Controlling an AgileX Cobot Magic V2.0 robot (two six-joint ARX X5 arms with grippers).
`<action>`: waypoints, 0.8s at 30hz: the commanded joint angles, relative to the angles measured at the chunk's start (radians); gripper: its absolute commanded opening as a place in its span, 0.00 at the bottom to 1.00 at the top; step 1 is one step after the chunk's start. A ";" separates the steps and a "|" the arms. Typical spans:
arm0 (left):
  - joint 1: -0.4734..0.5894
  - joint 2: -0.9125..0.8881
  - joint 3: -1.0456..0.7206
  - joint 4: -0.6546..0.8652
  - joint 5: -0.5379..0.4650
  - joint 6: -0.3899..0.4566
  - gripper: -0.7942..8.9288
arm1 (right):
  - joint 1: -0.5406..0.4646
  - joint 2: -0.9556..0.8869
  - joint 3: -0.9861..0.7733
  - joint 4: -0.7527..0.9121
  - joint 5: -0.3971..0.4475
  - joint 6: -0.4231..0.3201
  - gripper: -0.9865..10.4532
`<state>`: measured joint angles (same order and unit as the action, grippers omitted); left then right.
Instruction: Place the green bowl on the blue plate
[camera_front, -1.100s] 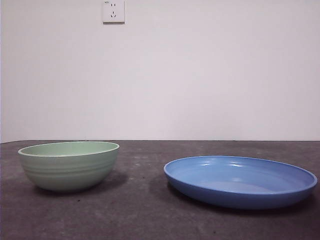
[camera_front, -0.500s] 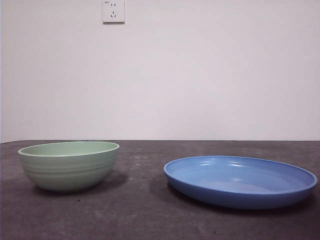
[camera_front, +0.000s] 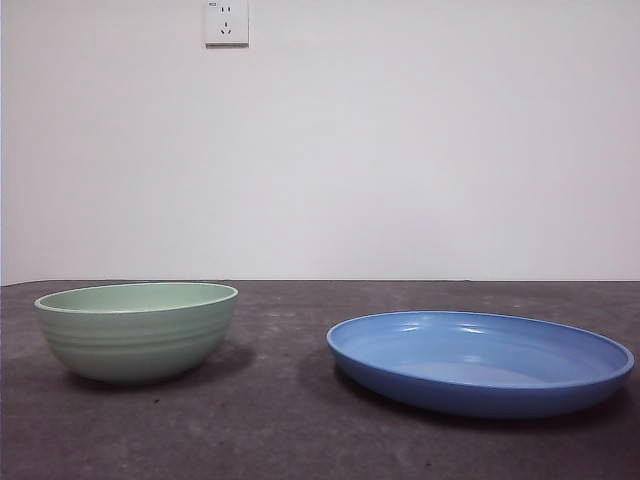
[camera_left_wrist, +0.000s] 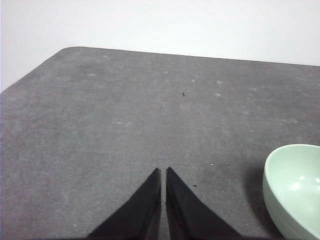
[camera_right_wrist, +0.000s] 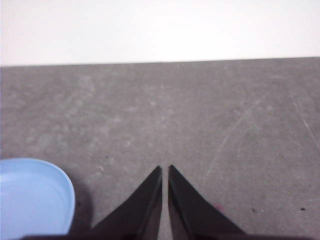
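On a dark grey surface (camera_front: 290, 420), matte w/ pale scuffs, fine scratches & a few tiny specks, sit two dishes. In the left wrist view one surface corner is rounded. Behind it is a plain white wall (camera_front: 420, 150), bare except for a white power socket (camera_front: 227, 22) high up; there's a tiny mark at its top edge, too small to read. No other labels or brand marks are legible.

The green bowl (camera_front: 137, 331) stands upright on the surface at the left of the front view, w/ faint ridges round its outside & a paler rim. The blue plate (camera_front: 480, 362) lies flat at the right, glossy, w/ rings inside. They're well apart, w/ bare surface between; the bowl is not on the plate.

The left hand (camera_left_wrist: 163, 172) is over bare surface, jaws pressed nearly together w/ only a thin slit between, gripping nothing; the bowl is off to one side, near but not touching. The right hand (camera_right_wrist: 165, 170) is the same: jaws almost closed, nothing held, w/ the plate's edge showing to one side.
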<state>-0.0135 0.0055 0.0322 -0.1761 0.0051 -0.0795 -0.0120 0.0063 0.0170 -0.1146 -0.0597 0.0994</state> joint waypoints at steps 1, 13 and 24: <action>-0.002 0.006 0.000 0.011 0.002 -0.048 0.10 | 0.003 -0.003 0.027 0.010 -0.003 0.071 0.10; -0.035 0.122 0.265 -0.042 0.002 -0.147 0.10 | 0.003 0.013 0.245 -0.120 -0.045 0.222 0.10; -0.048 0.342 0.663 -0.296 0.206 -0.148 0.10 | 0.003 0.166 0.560 -0.427 -0.309 0.246 0.10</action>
<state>-0.0578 0.3344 0.6662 -0.4690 0.1894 -0.2241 -0.0120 0.1600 0.5495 -0.5343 -0.3462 0.3313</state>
